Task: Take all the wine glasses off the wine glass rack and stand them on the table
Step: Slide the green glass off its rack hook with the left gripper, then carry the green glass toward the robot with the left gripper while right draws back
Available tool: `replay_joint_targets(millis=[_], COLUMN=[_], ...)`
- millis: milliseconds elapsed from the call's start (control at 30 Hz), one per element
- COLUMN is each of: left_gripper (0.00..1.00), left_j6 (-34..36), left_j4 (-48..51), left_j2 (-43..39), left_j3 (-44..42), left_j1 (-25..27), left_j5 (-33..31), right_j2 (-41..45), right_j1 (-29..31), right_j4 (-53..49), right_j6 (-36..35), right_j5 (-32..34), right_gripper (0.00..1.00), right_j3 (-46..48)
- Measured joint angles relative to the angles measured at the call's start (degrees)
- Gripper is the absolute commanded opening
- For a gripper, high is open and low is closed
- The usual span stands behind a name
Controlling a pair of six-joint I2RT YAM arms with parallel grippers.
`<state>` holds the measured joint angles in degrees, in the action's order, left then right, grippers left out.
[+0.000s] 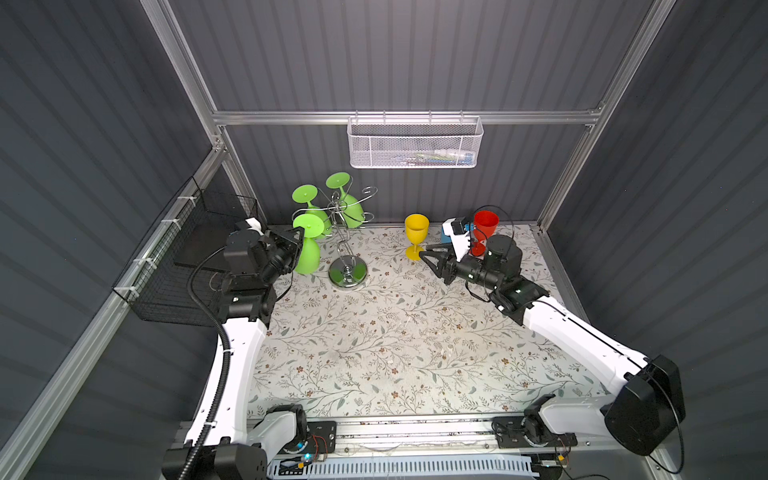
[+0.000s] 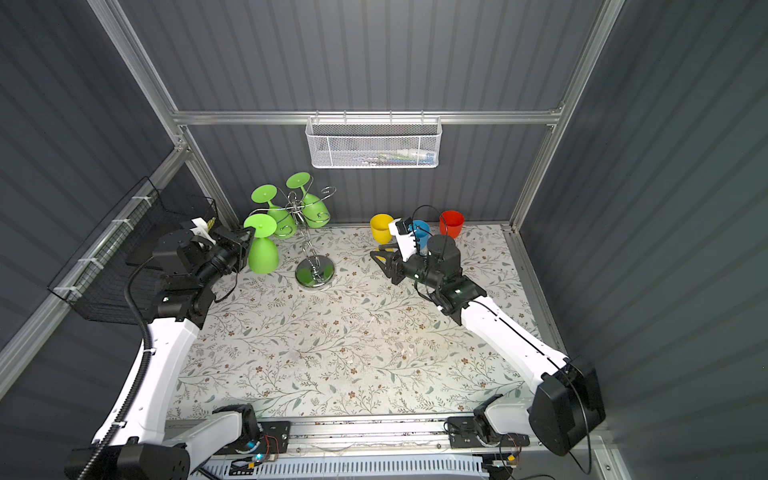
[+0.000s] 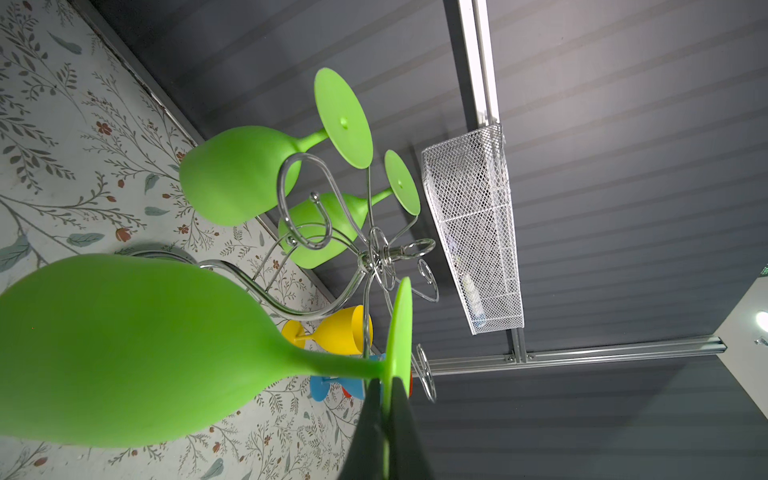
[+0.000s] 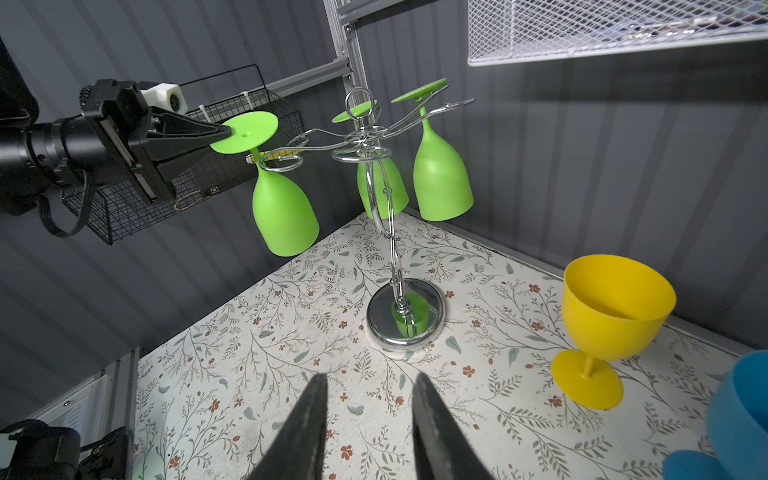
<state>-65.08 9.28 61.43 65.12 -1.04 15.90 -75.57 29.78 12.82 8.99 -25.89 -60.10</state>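
Grip on the foot, not on the bowl, seems to be the choice here: the left end effector (image 4: pixel 226 134) is closed tightly on the rim of the flat round foot of the nearest green wine glass (image 4: pixel 284 216), with one finger above the disc and one below it. I judge this sensible, because the glass hangs upside down with its stem inside a curled wire arm of the wine glass rack (image 4: pixel 382 309). The foot is therefore the part that sits free on top, and the glass must slide outward along that arm to come off. At this moment the glass is on the rack, its bowl clear of the bench (image 1: pixel 374 353). The left arm is raised, with the wrist about level and the fingers pointing sideways toward the rack centre. Two other green glasses (image 4: pixel 442 178) hang on the far arms. The right end effector (image 4: pixel 369 380) has its fingers apart and holds nothing. It is high over the bench, aimed at the rack base, near the upright yellow glass (image 4: pixel 615 307), perhaps ready to steady the rack.
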Motion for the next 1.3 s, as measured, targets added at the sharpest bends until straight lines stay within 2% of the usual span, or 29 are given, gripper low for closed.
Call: replay_joint_targets(millis=[300, 633, 900, 1100, 1300], left_gripper=[0.0, 0.0, 0.0, 0.0, 0.0], left_j6=[1.46, 4.37, 7.87, 14.62, 20.55], left_j4=[1.64, 0.22, -2.49, -1.97, -0.87], left_j2=[-3.98, -6.49, -10.32, -11.87, -13.6], left_j3=[-1.95, -5.09, -7.96, -10.45, -13.88], left_j1=[0.0, 0.0, 0.5, 5.29, 8.98], left_j5=[4.61, 14.27, 21.66, 23.17, 22.91], right_j2=[-1.22, -3.06, -3.1, -3.1, -3.1], right_j1=[0.0, 0.02, 0.0, -1.07, -2.38], right_j4=[-0.26, -1.77, -5.05, -8.44, -11.65], right_j6=[1.07, 3.76, 5.09, 8.13, 11.58], right_j5=[-0.72, -0.68, 2.89, 6.78, 9.6], right_gripper=[0.39, 0.4, 0.42, 0.42, 0.46], right_j3=[-0.02, -1.57, -4.42, -7.34, -8.52])
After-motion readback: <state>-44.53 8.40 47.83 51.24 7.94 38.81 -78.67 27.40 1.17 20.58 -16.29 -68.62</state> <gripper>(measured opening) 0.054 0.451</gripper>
